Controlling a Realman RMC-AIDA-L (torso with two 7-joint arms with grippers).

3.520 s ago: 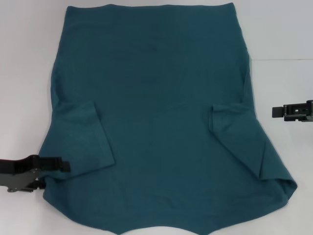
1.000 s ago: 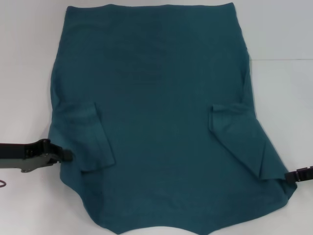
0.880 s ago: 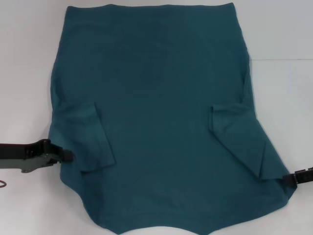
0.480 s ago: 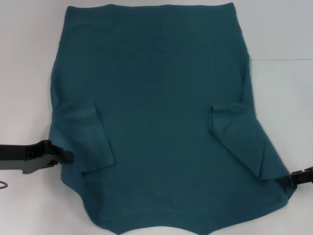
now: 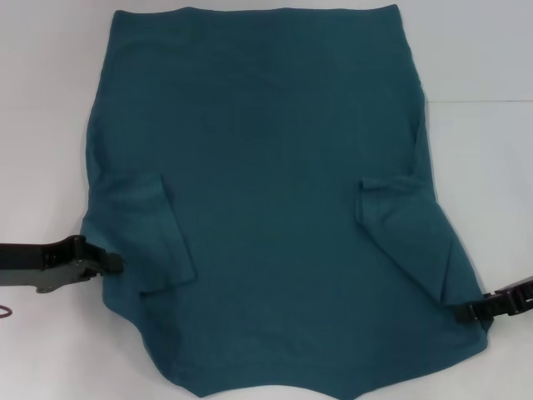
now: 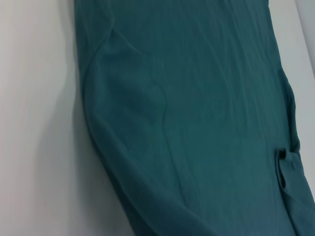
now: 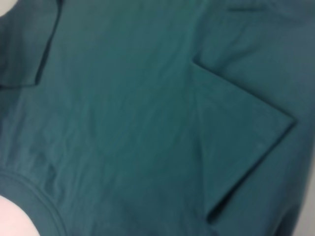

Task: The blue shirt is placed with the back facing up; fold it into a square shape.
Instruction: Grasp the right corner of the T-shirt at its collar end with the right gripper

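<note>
The blue shirt [image 5: 266, 167] lies spread on the white table, plain back up, with both short sleeves folded inward onto the body. My left gripper [image 5: 112, 263] reaches in from the left, shut on the shirt's left edge just below the folded left sleeve [image 5: 154, 233]. Low on the right, my right gripper [image 5: 462, 313] is part open at the shirt's corner beneath the folded right sleeve [image 5: 408, 233]. Teal cloth [image 6: 197, 98] fills the left wrist view, and the folded right sleeve shows at the far edge. The right wrist view holds shirt, both sleeve folds and bits of white table.
The white table [image 5: 483, 167] shows bare strips left and right of the shirt, with a seam line on the right side. The shirt's near edge runs to the bottom of the head view. A thin reddish loop [image 5: 4, 312] lies at the far left.
The right gripper has come down to the shirt's lower right corner and moved inward, pushing that corner in. The left gripper went to the left edge, pulled it in slightly, and now holds still.
</note>
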